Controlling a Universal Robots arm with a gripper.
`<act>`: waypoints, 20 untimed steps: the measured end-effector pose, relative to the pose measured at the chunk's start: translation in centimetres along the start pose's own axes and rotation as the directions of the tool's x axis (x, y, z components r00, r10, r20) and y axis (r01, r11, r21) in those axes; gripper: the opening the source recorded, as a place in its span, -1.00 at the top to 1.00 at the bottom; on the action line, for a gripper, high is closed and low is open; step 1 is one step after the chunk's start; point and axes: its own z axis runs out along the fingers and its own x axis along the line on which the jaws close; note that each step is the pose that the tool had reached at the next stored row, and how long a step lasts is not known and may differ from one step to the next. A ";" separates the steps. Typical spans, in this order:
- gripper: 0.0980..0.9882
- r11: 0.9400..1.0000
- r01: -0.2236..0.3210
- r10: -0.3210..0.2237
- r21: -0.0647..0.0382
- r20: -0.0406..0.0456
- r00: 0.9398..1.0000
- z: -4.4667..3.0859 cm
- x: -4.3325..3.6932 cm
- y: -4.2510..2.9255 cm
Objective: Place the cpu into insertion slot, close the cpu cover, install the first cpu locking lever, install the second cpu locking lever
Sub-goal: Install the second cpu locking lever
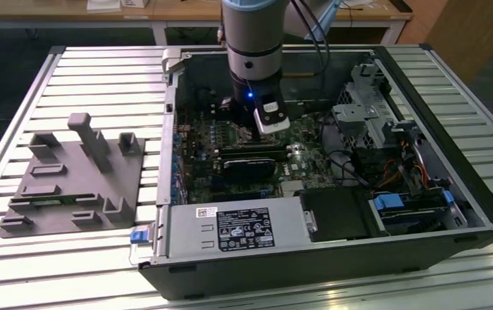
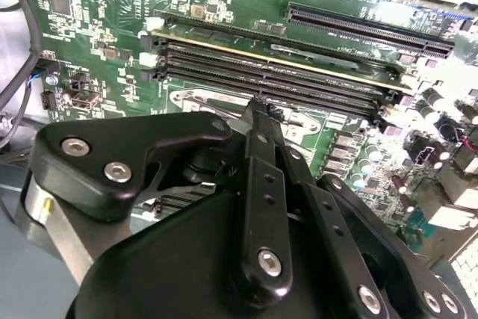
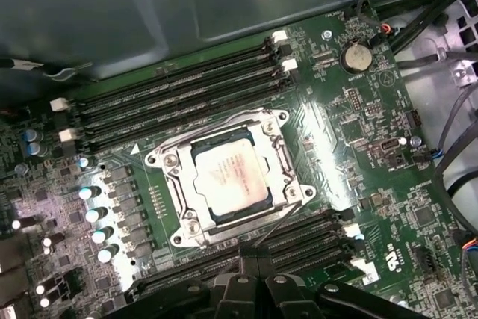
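Observation:
In the first wrist view the cpu [image 3: 230, 175], a square chip with a dull silver top, lies in the insertion slot [image 3: 166, 158] on the green board. The cpu cover [image 3: 278, 156], a silvery frame, lies flat around it. A thin wire locking lever [image 3: 280, 218] slants away from the socket's corner toward my gripper [image 3: 254, 278]. In the second wrist view the gripper [image 2: 258, 110] is shut, with nothing held, and its tip is just over a wire lever [image 2: 209, 101] beside the memory slots. In the exterior view the gripper [image 1: 259, 134] reaches down into the open computer case [image 1: 479, 213].
Long black memory slots [image 3: 179, 98] flank the socket on both sides. Capacitors [image 3: 97, 214] stand close by. The exterior view shows a silver-grey power supply [image 1: 246, 229], a drive cage and cables [image 1: 384, 123] at its right, and a grey fixture [image 1: 73, 181] on the slatted table at its left.

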 end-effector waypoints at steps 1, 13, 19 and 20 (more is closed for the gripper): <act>0.98 1.000 -0.001 0.001 -0.006 -0.002 1.000 0.02 -0.01 -0.16; 0.98 0.997 -0.004 0.002 -0.079 -0.029 1.000 0.32 0.79 -1.25; 0.98 0.995 -0.004 0.000 -0.101 -0.037 0.999 0.61 1.08 -1.93; 0.98 0.995 -0.003 -0.001 -0.105 -0.038 0.999 0.68 1.18 -2.04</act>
